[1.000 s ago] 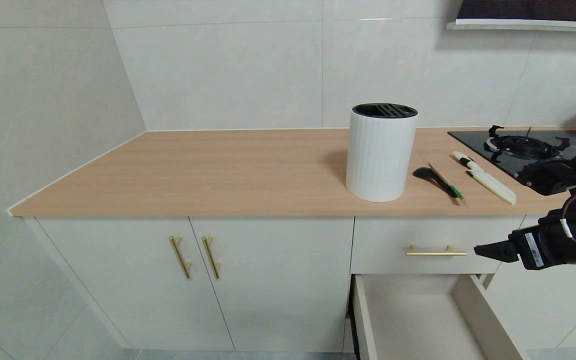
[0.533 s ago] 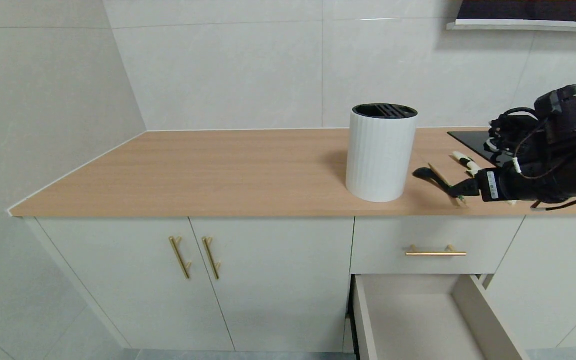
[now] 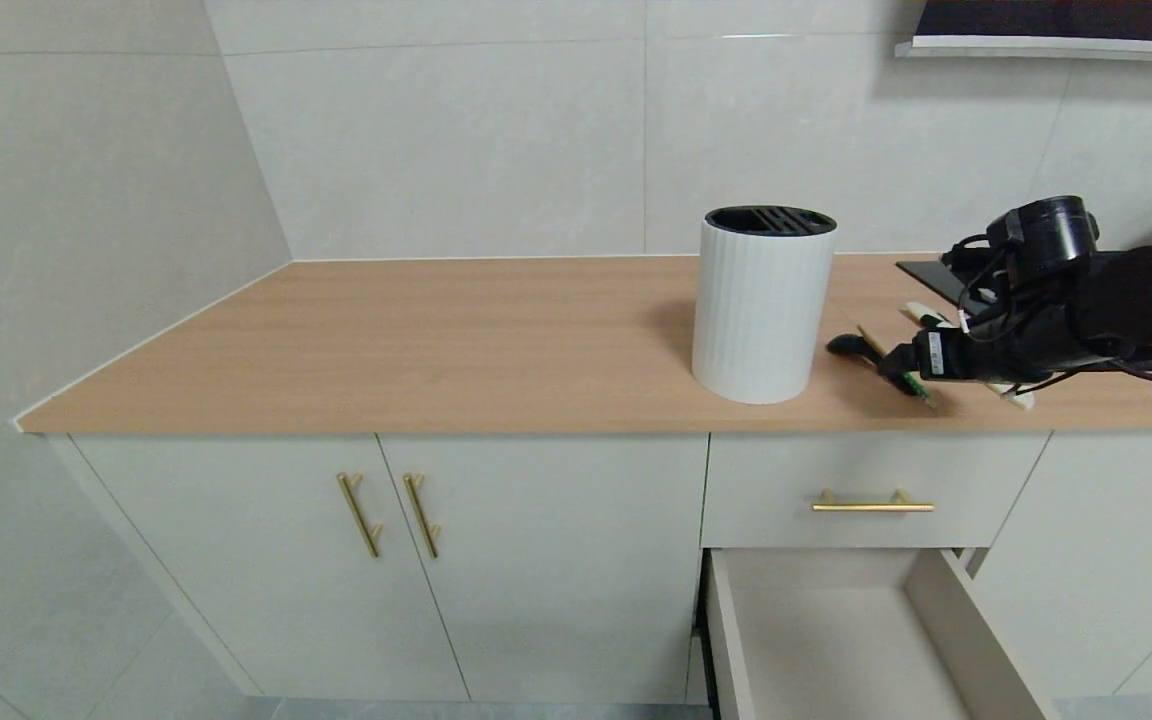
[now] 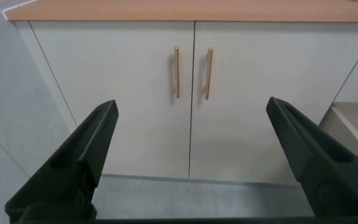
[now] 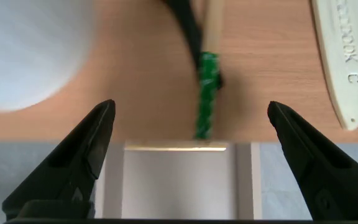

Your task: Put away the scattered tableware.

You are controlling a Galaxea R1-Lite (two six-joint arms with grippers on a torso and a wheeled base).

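— What is the biggest thing we have before us?

— The long light-brown wooden countertop (image 3: 436, 340). On it stands our landmark, the tall white ribbed cylindrical holder with a black slotted top (image 3: 761, 320).

— And under the holder?

— Below it to the left we see two white cabinet doors with gold bar handles (image 3: 386, 560). Below it to the right a white drawer (image 3: 946, 610) stands pulled out.

— Where are our grippers?

— Our left gripper (image 4: 191, 102) sits low, facing those cabinet doors, its fingers spread wide with nothing between them. Our right gripper (image 3: 901, 368) hangs just right of the holder at the counter's front edge. Its fingers are also spread wide and hold nothing (image 5: 189, 109).

— And the tableware?

— All of it lies right of the holder. Farthest out we see the long white knife with a black band on its handle (image 3: 926, 318) (image 5: 344, 68). Nearest the holder lies the black plastic spoon (image 3: 848, 346) (image 5: 188, 25). Against its handle rests the thin wooden chopstick with a green patterned end (image 3: 919, 391) (image 5: 207, 81), and that green end lies between our right fingers. We cannot tell whether they touch it.
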